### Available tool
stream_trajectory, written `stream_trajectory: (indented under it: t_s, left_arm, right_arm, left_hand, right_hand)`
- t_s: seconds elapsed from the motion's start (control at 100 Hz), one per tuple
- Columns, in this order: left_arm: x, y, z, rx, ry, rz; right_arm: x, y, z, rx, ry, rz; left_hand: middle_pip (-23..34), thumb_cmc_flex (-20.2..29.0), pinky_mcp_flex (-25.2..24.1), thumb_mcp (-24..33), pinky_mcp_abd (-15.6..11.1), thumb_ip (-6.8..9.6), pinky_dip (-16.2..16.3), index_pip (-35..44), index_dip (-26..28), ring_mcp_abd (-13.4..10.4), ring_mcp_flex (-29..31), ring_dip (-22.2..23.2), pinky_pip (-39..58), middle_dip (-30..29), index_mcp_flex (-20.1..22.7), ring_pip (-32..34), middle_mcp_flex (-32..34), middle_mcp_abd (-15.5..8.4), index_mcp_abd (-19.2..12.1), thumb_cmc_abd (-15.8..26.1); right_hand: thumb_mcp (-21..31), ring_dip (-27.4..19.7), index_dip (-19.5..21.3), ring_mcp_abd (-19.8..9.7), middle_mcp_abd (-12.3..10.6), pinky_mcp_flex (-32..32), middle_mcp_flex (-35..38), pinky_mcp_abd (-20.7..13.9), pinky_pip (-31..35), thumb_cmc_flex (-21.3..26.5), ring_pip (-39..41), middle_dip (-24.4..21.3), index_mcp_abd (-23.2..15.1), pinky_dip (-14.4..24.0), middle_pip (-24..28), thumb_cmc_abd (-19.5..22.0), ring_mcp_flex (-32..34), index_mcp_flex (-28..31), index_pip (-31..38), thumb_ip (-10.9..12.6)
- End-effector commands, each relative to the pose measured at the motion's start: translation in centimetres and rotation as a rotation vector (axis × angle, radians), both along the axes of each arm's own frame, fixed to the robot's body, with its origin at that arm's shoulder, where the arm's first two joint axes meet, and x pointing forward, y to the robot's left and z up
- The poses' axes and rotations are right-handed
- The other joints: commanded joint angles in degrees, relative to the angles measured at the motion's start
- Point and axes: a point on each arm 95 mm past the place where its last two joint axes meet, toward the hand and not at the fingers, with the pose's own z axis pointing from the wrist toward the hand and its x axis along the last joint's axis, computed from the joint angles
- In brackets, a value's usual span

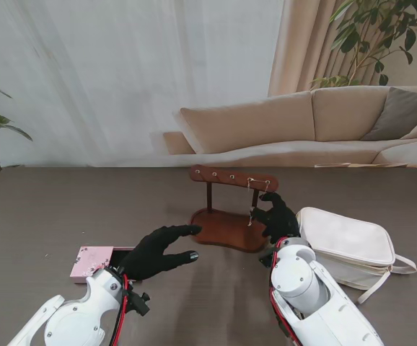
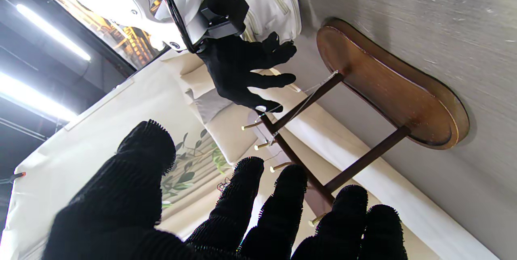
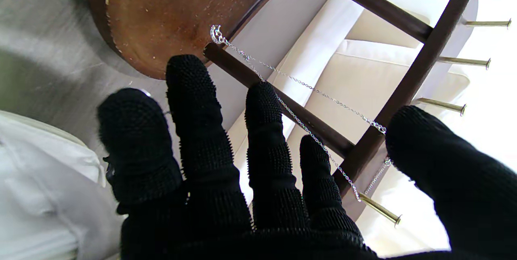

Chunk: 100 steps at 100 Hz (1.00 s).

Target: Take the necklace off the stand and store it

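The necklace [image 3: 307,86], a thin silver chain, is hanging in a loop from the two rightmost brass pegs of the stand [image 1: 229,229]; a small sparkling pendant at its low end is dangling just over the base by the right post. The stand is dark brown wood: a kidney-shaped base lying flat on the counter [image 1: 57,209], two upright posts, and a top bar carrying a row of brass pegs. It is standing upright near the middle of the counter. A small pink box [image 1: 91,262] is sitting open on the counter, well to the stand's left and nearer to me.
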Motion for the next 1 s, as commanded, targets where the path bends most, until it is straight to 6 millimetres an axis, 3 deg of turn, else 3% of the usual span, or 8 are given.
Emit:
stream_trajectory:
  t_s: [0.0, 0.36, 0.65, 0.72, 0.83, 0.99]
  left_arm:
    - [-0.2, -0.1, 0.0, 0.003, 0.006, -0.014]
    - [-0.3, -0.2, 0.0, 0.004, 0.013, -0.023]
    - [-0.2, -0.5, 0.0, 0.005, 0.026, -0.033]
    - [-0.2, -0.5, 0.0, 0.006, 0.029, -0.035]
    - [-0.2, -0.6, -0.1, 0.005, 0.034, -0.037]
    - [-0.2, -0.6, -0.1, 0.01, 0.04, -0.04]
  right_arm:
    - [0.1, 0.6, 0.1, 0.01, 0.002, 0.005]
    - [1.0, 1.2, -0.3, 0.091, 0.022, -0.037]
    - [1.7, 1.5, -0.5, 0.137, 0.017, -0.078]
    - [1.9, 1.5, -0.5, 0.149, 0.017, -0.088]
    - [2.1, 1.5, -0.5, 0.167, 0.012, -0.104]
    - [2.3, 1.7, -0.3, 0.201, -0.003, -0.125]
  left_hand:
    - [0.1, 0.7, -0.7, -1.2, -2.9, 1.68, -0.3, 0.0, 0.2, 0.0, 0.4, 0.5, -1.4, 0.6, 0.2, 0.4, 0.9, -0.1, -0.3, 1.1]
    - [0.1, 0.8, -0.7, -1.5, -2.9, 1.73, -0.3, 0.1, 0.3, 0.0, 0.4, 0.2, -1.4, 0.6, 0.6, 0.3, 1.1, 0.0, -0.2, 1.3]
    - [0.1, 0.8, -0.8, -1.7, -3.0, 1.75, -0.3, 0.2, 0.3, -0.1, 0.4, 0.0, -1.4, 0.6, 0.9, 0.2, 1.0, 0.1, -0.1, 1.4]
    - [0.1, 0.8, -0.8, -1.7, -3.0, 1.76, -0.3, 0.3, 0.4, 0.0, 0.3, 0.0, -1.4, 0.6, 1.2, 0.2, 1.0, 0.0, -0.2, 1.5]
    - [0.1, 0.9, -0.8, -1.8, -3.1, 1.75, -0.3, 0.3, 0.4, -0.1, 0.4, 0.0, -1.4, 0.7, 1.3, 0.3, 1.1, 0.0, -0.1, 1.6]
    - [0.0, 1.0, -0.8, -2.0, -3.1, 1.75, -0.3, 0.5, 0.5, -0.2, 0.3, 0.0, -1.4, 0.6, 1.8, 0.2, 0.5, 0.0, 0.0, 1.7]
  right_hand:
    - [3.0, 1.0, -0.3, 1.1, 0.2, -12.1, 1.8, 1.2, 3.4, 0.7, 0.9, -0.2, -2.7, 0.5, -0.7, -0.9, 2.7, 1.0, -0.2, 0.3]
    - [4.7, 2.0, 1.2, 1.0, 1.7, -12.6, -1.0, 1.1, 4.2, 1.9, 2.2, 1.0, -3.4, 0.0, 0.2, -1.4, 2.7, 7.6, 1.3, -0.3]
    - [7.4, 2.6, 4.5, 0.1, 1.0, -11.6, -0.9, 0.7, 5.1, 5.9, 4.2, 1.0, -2.7, -0.1, 1.1, -3.1, 3.9, 19.5, 6.0, -0.6]
    - [7.8, 2.6, 4.3, -0.2, 1.3, -11.5, -1.3, 0.5, 5.4, 7.5, 5.0, 1.0, -2.5, -0.3, 1.4, -4.8, 3.9, 21.6, 5.7, -4.1]
    - [8.3, 3.0, 2.8, -0.5, 2.5, -11.3, -2.0, 0.1, 6.1, 8.6, 6.6, 1.2, -2.6, -0.3, 2.3, -6.8, 4.4, 23.4, 7.4, -6.7]
    - [7.5, 3.1, 2.8, -0.4, 3.9, -11.4, -2.7, 0.5, 6.3, 6.7, 7.9, 1.6, -0.9, -0.2, 3.2, -8.1, 4.6, 26.8, 7.4, -5.5]
